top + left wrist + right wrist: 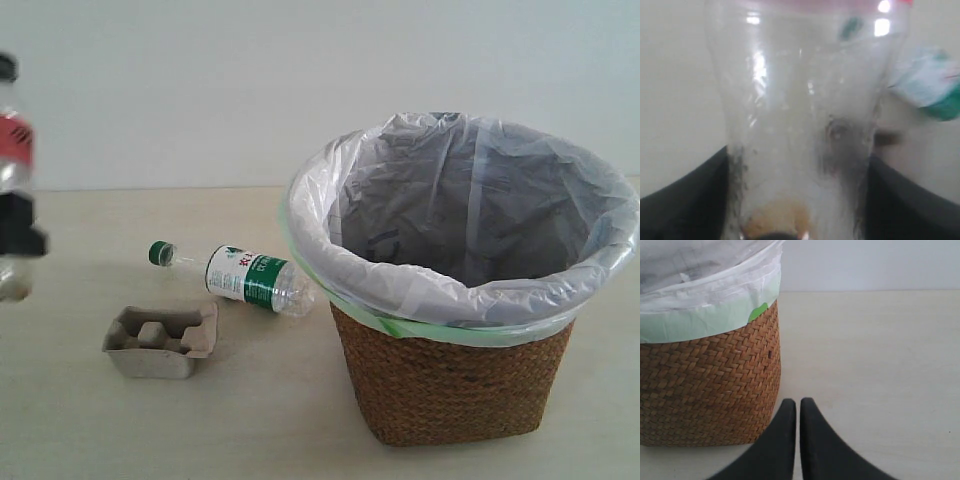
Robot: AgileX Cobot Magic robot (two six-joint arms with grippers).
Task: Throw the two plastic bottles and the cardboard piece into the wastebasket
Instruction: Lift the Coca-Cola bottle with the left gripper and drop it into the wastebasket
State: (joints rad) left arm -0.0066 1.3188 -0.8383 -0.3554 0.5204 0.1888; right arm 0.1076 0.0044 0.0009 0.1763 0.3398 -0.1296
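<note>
At the far left edge of the exterior view my left gripper point(18, 228) holds the larger clear bottle with black cap and red label point(10, 140) upright above the table. In the left wrist view this bottle point(800, 125) fills the frame between the two black fingers point(685, 200). The green-capped bottle point(240, 275) lies on its side beside the wastebasket point(455, 385), and also shows as a blurred white-green label point(930, 85). The cardboard piece point(160, 340) sits in front of it. My right gripper point(798, 405) is shut and empty, beside the wicker wastebasket point(710, 390).
The pale table point(250, 430) runs back to a plain white wall point(200, 80). The wastebasket's white liner with green edge point(440, 300) folds over the rim.
</note>
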